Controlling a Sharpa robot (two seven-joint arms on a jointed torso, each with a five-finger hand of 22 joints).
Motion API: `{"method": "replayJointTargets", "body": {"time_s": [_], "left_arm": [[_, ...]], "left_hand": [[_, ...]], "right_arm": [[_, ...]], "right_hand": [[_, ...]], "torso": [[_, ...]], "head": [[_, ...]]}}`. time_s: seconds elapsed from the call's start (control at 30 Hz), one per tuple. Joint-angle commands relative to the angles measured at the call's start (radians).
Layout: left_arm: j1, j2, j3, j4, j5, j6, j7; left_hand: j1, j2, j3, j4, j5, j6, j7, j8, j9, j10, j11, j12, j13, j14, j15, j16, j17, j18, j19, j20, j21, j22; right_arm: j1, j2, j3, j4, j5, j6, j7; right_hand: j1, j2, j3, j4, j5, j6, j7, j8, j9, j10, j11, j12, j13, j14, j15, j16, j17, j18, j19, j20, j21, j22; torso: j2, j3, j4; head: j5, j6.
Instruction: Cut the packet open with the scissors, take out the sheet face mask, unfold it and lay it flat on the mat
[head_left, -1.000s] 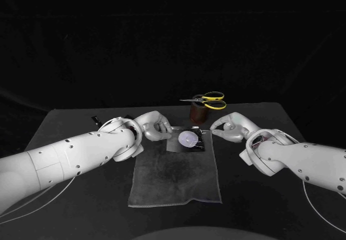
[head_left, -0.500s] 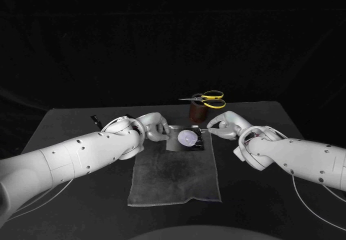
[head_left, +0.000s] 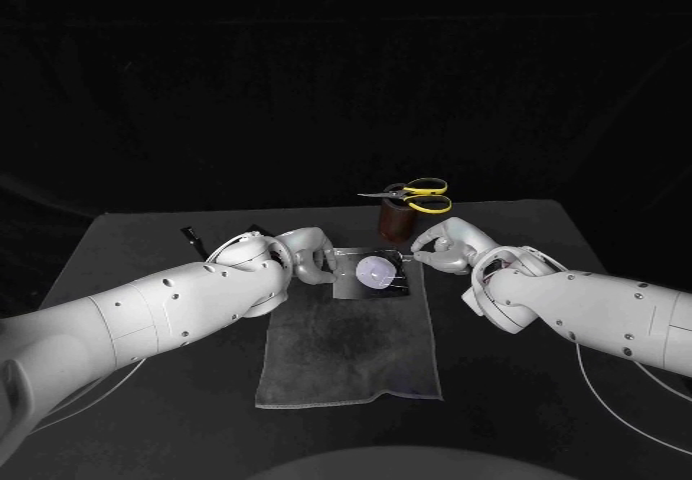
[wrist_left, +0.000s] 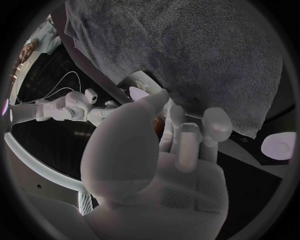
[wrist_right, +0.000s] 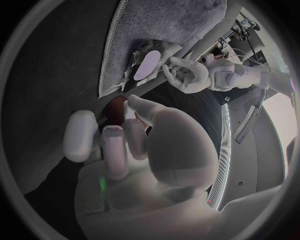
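Observation:
The dark packet (head_left: 372, 273), with a pale round mark on it, lies at the far end of the grey mat (head_left: 351, 345). My left hand (head_left: 300, 255) pinches the packet's left edge; the right wrist view shows this hand (wrist_right: 187, 75) at the packet (wrist_right: 148, 64). My right hand (head_left: 444, 248) hovers by the packet's far right corner, fingers nearly closed. The yellow-handled scissors (head_left: 415, 196) lie across the top of a brown cup (head_left: 395, 220) just behind the packet. The left wrist view shows the mat (wrist_left: 187, 55) and the right hand (wrist_left: 84, 106).
A small black object (head_left: 189, 237) lies on the table (head_left: 144, 350) far left of the mat. The brown cup stands close behind my right hand's fingers. Bare table lies on both sides of the mat and in front of it.
My right hand has come down a little by the packet's far right corner. The left hand has stayed at the packet's left edge.

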Motion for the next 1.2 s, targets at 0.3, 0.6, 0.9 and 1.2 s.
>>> {"method": "replayJointTargets", "body": {"time_s": [0.3,0.6,0.9,1.2], "left_arm": [[-0.005,0.012,-0.001,-0.008,-0.009,0.048,-0.015],[-0.008,0.016,-0.003,-0.021,-0.009,0.074,-0.032],[-0.009,0.014,-0.004,-0.02,-0.01,0.091,-0.039],[-0.009,0.012,-0.004,-0.019,-0.01,0.099,-0.043]], "left_hand": [[-0.016,-0.007,-0.016,0.008,-0.002,-0.008,0.0,0.001,-0.004,0.005,0.001,0.014,0.008,0.02,0.003,0.007,0.021,-0.015,0.009,0.0,0.009,0.007],[-0.018,-0.006,-0.017,0.01,-0.002,-0.009,0.001,0.0,-0.004,0.004,0.001,0.015,0.008,0.02,0.003,0.007,0.021,-0.015,0.009,0.0,0.009,0.007],[-0.019,-0.005,-0.018,0.011,-0.002,-0.01,0.001,0.0,-0.004,0.003,0.001,0.015,0.009,0.02,0.003,0.007,0.021,-0.014,0.009,0.0,0.009,0.006],[-0.019,-0.003,-0.018,0.012,-0.002,-0.009,0.001,0.0,-0.005,0.004,0.001,0.017,0.01,0.02,0.003,0.007,0.022,-0.014,0.009,0.0,0.009,0.007]], "right_arm": [[0.0,0.037,0.0,-0.039,-0.034,0.03,-0.037],[-0.002,0.081,0.0,-0.097,-0.042,0.072,-0.047],[-0.01,0.057,0.0,-0.048,0.012,0.061,-0.026],[-0.017,0.032,0.0,-0.004,0.096,0.057,-0.016]], "right_hand": [[0.003,-0.015,-0.001,-0.015,-0.002,-0.007,0.011,-0.019,-0.013,0.025,0.012,-0.005,0.088,0.08,0.01,-0.006,0.188,0.006,-0.007,0.009,-0.018,0.071],[0.009,-0.016,0.0,-0.025,-0.002,-0.002,0.015,-0.029,-0.024,0.021,0.016,-0.008,0.088,0.077,0.015,-0.01,0.183,0.008,-0.016,0.014,-0.032,0.065],[-0.099,-0.026,-0.075,0.048,-0.002,0.024,0.007,-0.035,-0.039,0.032,0.012,0.021,0.106,0.084,0.013,0.006,0.2,0.004,-0.002,0.014,-0.013,0.077],[-0.165,-0.035,-0.16,0.133,0.002,0.029,0.003,-0.047,-0.057,0.036,0.01,0.034,0.115,0.086,0.011,0.012,0.206,0.004,0.004,0.013,-0.011,0.081]], "torso": [[-0.001,0.0019,0.0001],[-0.001,0.0013,0.0013],[-0.001,0.0004,-0.0001],[-0.002,0.0013,-0.0002]], "head": [[-0.004,-0.001],[-0.009,-0.003],[-0.005,-0.008],[-0.004,-0.009]]}}
